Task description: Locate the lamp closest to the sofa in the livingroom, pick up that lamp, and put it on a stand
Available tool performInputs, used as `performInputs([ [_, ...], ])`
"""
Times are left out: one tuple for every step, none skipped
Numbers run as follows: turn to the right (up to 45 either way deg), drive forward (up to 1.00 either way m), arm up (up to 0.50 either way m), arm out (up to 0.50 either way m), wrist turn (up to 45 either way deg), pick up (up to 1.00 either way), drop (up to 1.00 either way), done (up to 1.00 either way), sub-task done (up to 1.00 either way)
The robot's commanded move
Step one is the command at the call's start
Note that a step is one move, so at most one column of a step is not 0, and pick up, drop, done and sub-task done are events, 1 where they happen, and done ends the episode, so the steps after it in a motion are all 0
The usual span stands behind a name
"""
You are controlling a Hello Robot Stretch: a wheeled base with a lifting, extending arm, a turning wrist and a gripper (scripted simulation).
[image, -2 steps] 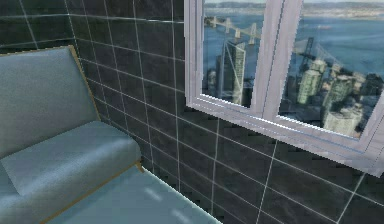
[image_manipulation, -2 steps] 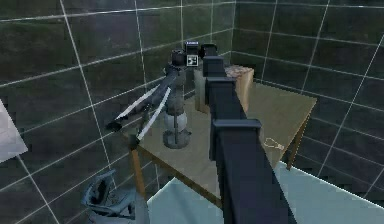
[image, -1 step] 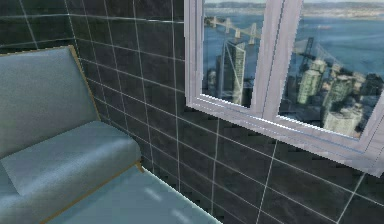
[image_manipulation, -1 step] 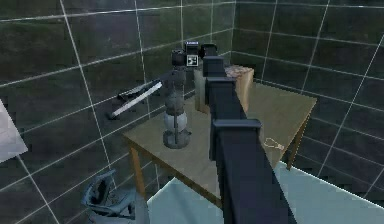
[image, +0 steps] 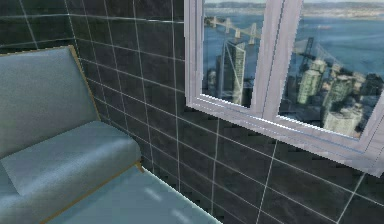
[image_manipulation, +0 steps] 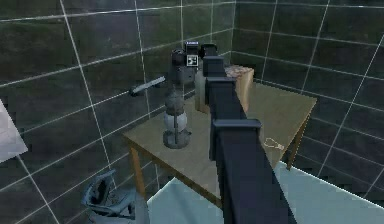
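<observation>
Judging from the arm side view, the locating stage appeared complete and the pick-up stage was in hand. The arm [image_manipulation: 235,140] reached across the wooden table [image_manipulation: 280,110], with the gripper [image_manipulation: 168,68] at the upper part of a grey, lamp-shaped object, taken to be the lamp [image_manipulation: 175,126]. The base of the lamp appeared to rest on the tabletop near the table's edge, so no lift was evident. Whether the gripper held anything could not be determined, and the setting of its fingers could not be read either. A brown object [image_manipulation: 240,78] stood on the table beyond the arm. The forward view showed the sofa [image: 60,130] against a dark tiled wall beside a window [image: 290,60]. Remaining steps, by estimate: secure and raise the lamp, find a stand, set the lamp on it.
</observation>
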Motion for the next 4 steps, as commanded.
performInputs([
  [0.0, 0.00, 0.00, 0.00, 33.0, 0.00, 0.00, 0.00, 0.00],
  [0.0, 0.00, -0.28, 0.00, 0.0, 0.00, 0.00, 0.00, 0.00],
  [0.0, 0.00, 0.00, 0.00, 0.0, 1.00, 0.00, 0.00, 0.00],
  [0.0, 0.00, 0.10, 0.00, 0.0, 0.00, 0.00, 0.00, 0.00],
])
